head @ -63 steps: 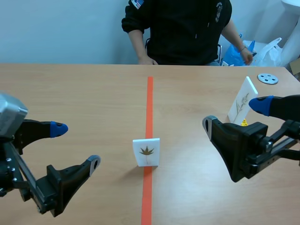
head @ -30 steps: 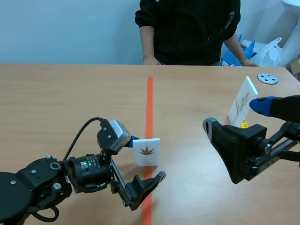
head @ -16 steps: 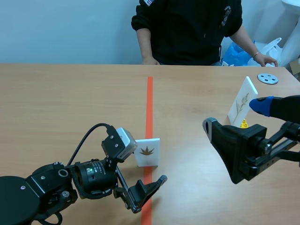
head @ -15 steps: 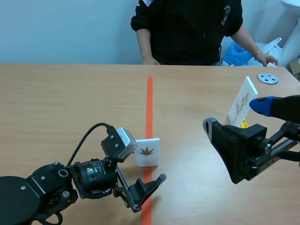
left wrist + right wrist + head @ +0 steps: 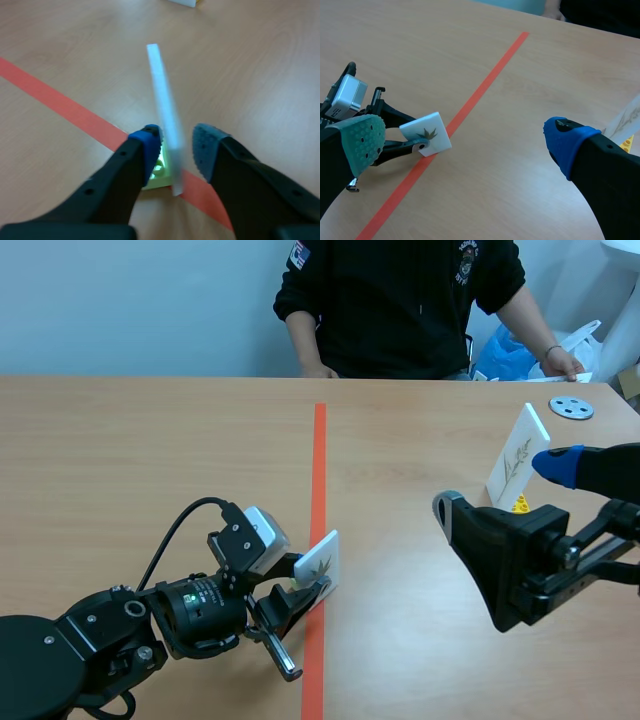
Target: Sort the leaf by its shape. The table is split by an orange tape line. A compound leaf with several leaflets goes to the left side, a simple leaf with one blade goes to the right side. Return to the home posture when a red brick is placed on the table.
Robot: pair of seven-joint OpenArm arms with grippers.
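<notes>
My left tool (image 5: pixel 176 145) is clamped on the leaf card (image 5: pixel 322 562) from both sides. The card leans over the tape line (image 5: pixel 319 450) at the near middle of the bench (image 5: pixel 150 440); its base may be just off the wood, I can't tell. My right tool (image 5: pixel 497 483) stands wide open, holding nothing, beside a second card (image 5: pixel 518 458).

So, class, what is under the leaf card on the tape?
A green base under the leaf card, over the orange tape; the left tool's finger partly hides it.
</notes>
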